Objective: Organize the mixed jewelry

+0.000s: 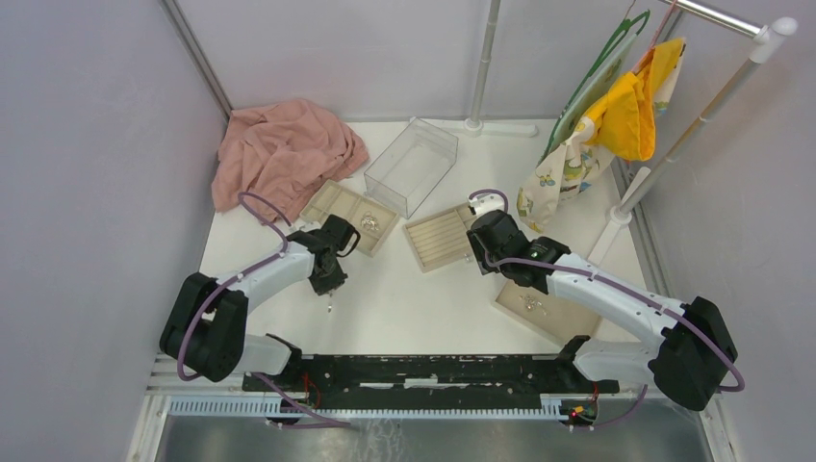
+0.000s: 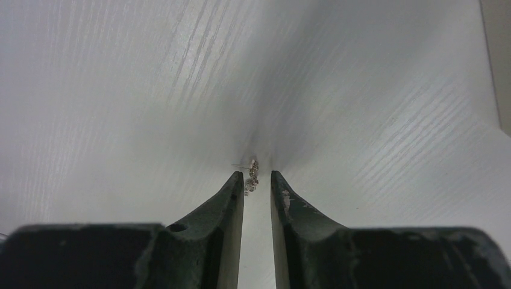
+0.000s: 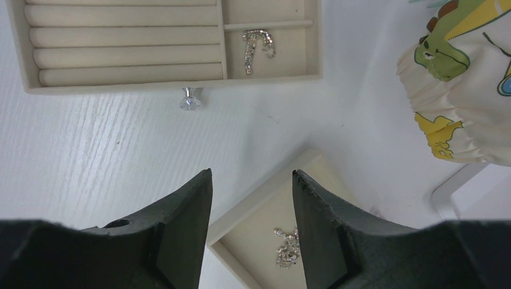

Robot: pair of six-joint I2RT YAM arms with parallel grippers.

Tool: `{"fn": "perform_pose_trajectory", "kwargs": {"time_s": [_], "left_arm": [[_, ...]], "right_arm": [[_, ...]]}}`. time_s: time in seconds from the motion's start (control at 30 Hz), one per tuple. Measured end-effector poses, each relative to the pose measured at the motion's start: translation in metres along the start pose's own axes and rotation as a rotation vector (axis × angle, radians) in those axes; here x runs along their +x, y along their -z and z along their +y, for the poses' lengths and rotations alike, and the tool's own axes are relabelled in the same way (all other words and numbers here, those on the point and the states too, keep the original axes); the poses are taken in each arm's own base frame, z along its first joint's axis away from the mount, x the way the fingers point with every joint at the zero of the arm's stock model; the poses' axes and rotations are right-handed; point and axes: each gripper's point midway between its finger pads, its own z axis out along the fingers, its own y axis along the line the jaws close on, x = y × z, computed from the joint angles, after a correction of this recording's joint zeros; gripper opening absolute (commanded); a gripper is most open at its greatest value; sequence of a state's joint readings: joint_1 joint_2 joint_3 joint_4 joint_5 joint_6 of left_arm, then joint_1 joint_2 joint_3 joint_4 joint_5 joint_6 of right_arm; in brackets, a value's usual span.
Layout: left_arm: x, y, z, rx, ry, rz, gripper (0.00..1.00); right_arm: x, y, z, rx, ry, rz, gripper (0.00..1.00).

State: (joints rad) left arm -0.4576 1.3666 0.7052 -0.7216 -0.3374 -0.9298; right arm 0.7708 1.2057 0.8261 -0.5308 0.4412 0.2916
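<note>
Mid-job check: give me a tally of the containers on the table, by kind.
Beige trays: 3
Clear plastic box: 1
Total: 4

Shiny metal jewelry (image 2: pixel 252 176), matt grained table (image 2: pixel 120 90)

You have soft, even overhead light in the top view: the white table (image 1: pixel 414 298) is bright, with only faint shadows under the arms. In your left wrist view a broad grey shadow fans up the table from the left gripper (image 2: pixel 257 174), and the wood grain smears toward the edges. Your right wrist view is crisp on the beige tray (image 3: pixel 120 84), while the right gripper (image 3: pixel 252 174), close to the lens, looks dark and slightly soft.
</note>
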Motion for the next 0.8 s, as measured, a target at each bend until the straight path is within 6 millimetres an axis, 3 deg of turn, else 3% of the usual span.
{"fn": "perform_pose_trajectory", "kwargs": {"time_s": [0.3, 0.5, 0.8], "left_arm": [[0.0024, -0.004, 0.0004, 0.0, 0.013, -0.001, 0.2], [0.0007, -0.0048, -0.0023, 0.011, 0.019, -0.009, 0.02], [-0.0003, -0.0006, -0.0055, 0.03, -0.004, -0.008, 0.02]], "right_arm": [[0.0, 0.0, 0.0001, 0.0, 0.0, 0.0, 0.57], [0.0, 0.0, 0.0001, -0.001, 0.0, 0.0, 0.57], [-0.0001, 0.0, -0.0007, 0.004, 0.0, -0.001, 0.58]]}}
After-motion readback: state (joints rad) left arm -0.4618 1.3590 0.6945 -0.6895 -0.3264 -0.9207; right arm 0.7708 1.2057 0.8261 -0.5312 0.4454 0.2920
